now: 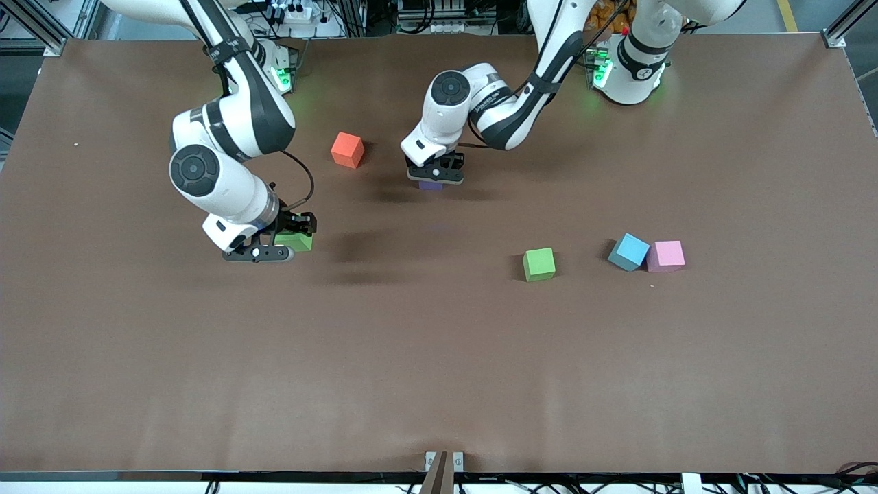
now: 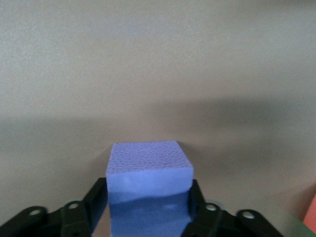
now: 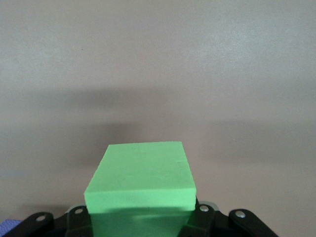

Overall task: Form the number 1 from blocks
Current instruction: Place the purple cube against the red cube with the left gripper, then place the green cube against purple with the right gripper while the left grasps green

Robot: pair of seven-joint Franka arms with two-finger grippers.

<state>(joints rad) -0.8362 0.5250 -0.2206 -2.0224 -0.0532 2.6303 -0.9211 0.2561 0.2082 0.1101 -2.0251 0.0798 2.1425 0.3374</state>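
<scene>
Nearest the camera sits a loose green block [image 1: 538,264]. Over the table's middle, the left gripper [image 1: 435,176] straddles the purple block [image 2: 149,190]; whether it clamps, I cannot tell. It should release gently, then lift straight. The right gripper [image 1: 274,245] clamps another green block [image 3: 140,190].

Orange block [image 1: 347,149], purple block [image 1: 431,184], two green blocks [image 1: 539,264], blue block [image 1: 628,252], pink block [image 1: 666,255].
</scene>
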